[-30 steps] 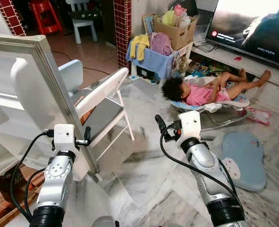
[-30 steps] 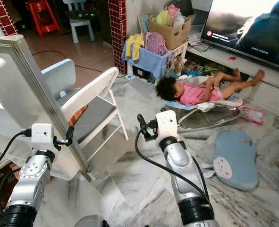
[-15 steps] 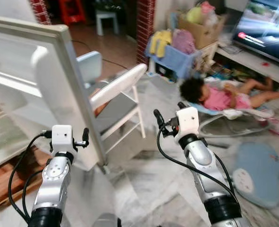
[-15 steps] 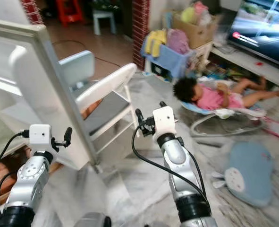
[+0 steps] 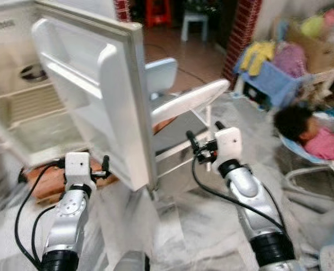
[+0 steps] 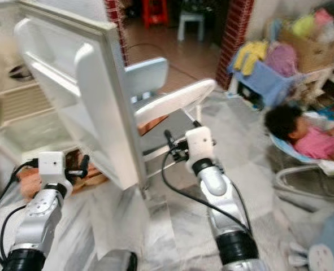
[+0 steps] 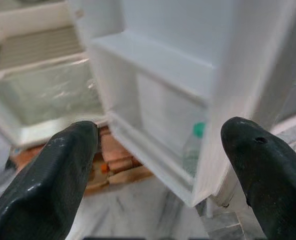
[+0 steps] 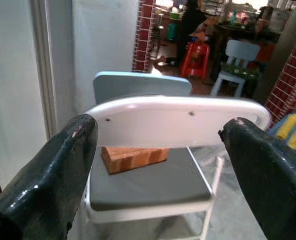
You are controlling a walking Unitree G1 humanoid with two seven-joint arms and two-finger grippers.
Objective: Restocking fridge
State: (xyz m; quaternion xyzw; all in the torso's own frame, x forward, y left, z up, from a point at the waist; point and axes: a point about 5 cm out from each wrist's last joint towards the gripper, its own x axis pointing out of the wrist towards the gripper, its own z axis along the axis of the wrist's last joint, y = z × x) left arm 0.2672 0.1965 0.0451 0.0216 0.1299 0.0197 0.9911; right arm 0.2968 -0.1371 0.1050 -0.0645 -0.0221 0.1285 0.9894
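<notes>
White folding chair [image 5: 181,113], child [image 5: 313,132] in bouncer

White fridge door [image 5: 99,96] swung wide, its inner shelves the same plain white, and low in the door a clear bottle [image 7: 194,147] with a green cap. Beside the door, a white folding chair [image 8: 173,150] with a grey seat, and on that seat an orange-brown block [image 8: 132,156]. Behind the chair stands a pale blue one [image 8: 140,84]. The floor [image 5: 200,226] is grey-and-white marble, veined. Right of the chair, red brick pillar [image 5: 241,25], blue basket [image 5: 274,82] draped in yellow and purple cloth. A person in pink [image 5: 325,141] lies nearby. Both arms silver, with black fingers on the left tool [image 5: 102,167] and right tool [image 5: 203,141].
</notes>
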